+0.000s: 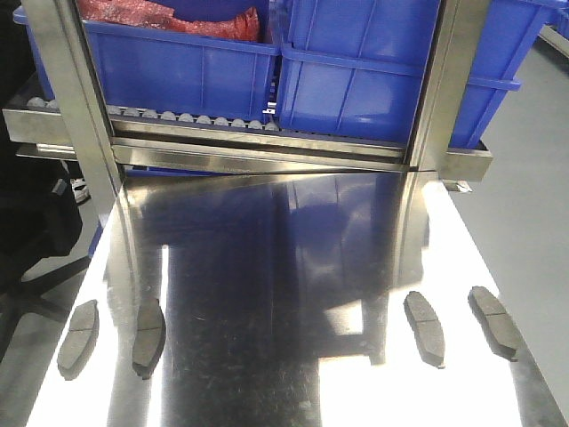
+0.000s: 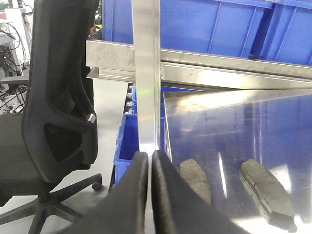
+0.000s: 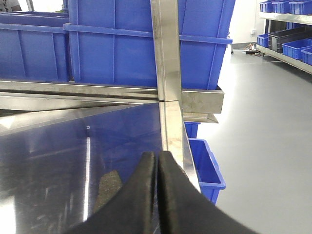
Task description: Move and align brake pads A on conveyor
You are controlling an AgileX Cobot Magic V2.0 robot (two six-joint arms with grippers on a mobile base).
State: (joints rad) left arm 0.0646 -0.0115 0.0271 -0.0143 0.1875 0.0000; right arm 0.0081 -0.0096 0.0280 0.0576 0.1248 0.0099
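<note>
Several brake pads A lie on the shiny steel tabletop point(image 1: 267, 267). Two sit near its left edge point(image 1: 78, 338) point(image 1: 148, 336) and two near its right edge point(image 1: 424, 326) point(image 1: 494, 322). My left gripper point(image 2: 150, 155) is shut with nothing in it, above the table's left edge, with two pads point(image 2: 195, 180) point(image 2: 267, 194) just to its right. My right gripper point(image 3: 157, 155) is shut and empty too, over the table's right edge, with one pad point(image 3: 108, 187) partly hidden to its left. Neither gripper shows in the front view. The conveyor is in view.
Blue bins point(image 1: 187, 67) point(image 1: 382, 71) stand on a metal roller track point(image 1: 222, 124) at the table's back, behind steel posts point(image 1: 80, 107) point(image 1: 440, 89). A black office chair point(image 2: 53, 97) stands left of the table. A blue bin point(image 3: 207, 165) sits on the floor at right.
</note>
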